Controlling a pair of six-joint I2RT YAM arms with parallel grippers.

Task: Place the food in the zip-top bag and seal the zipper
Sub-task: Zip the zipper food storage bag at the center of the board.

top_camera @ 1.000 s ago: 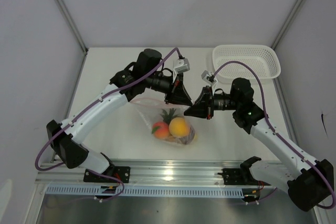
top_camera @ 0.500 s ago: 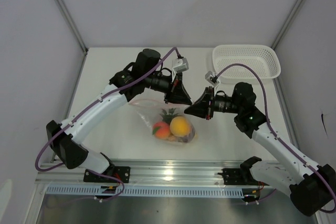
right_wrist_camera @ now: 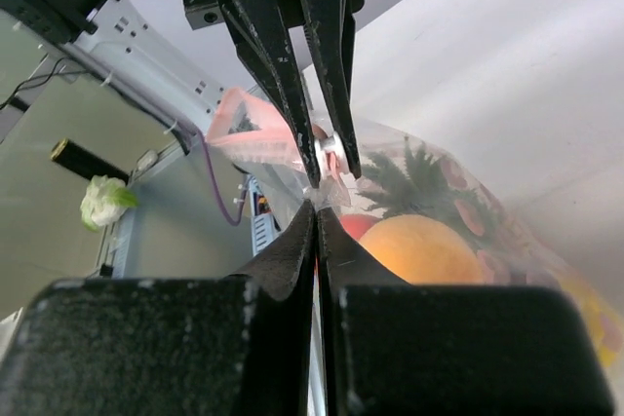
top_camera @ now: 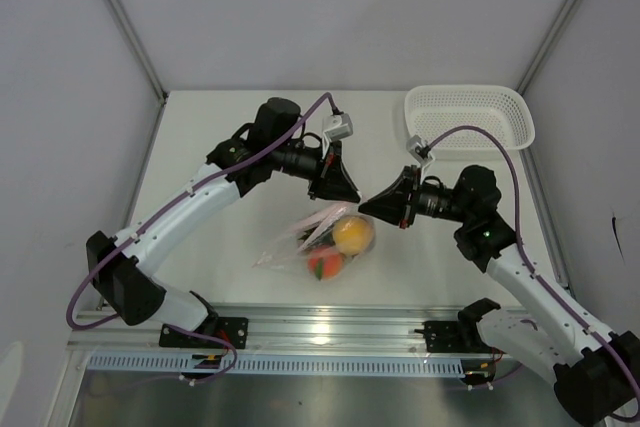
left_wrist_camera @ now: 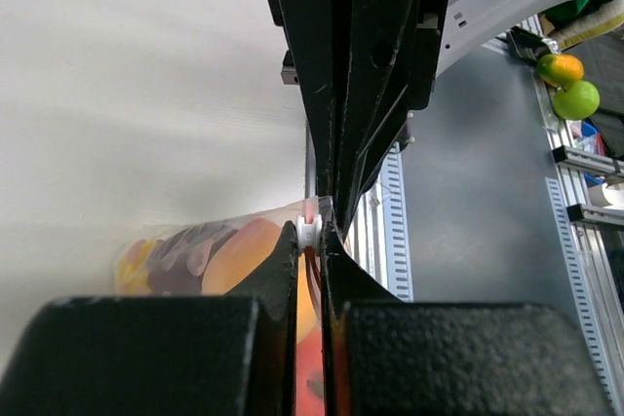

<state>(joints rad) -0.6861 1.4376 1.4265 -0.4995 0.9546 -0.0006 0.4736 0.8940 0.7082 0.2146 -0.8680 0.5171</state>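
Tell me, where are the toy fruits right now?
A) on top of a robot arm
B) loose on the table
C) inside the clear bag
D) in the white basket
C: the toy fruits show through the plastic of the clear bag, well apart from the white basket.

No legible text, apparently
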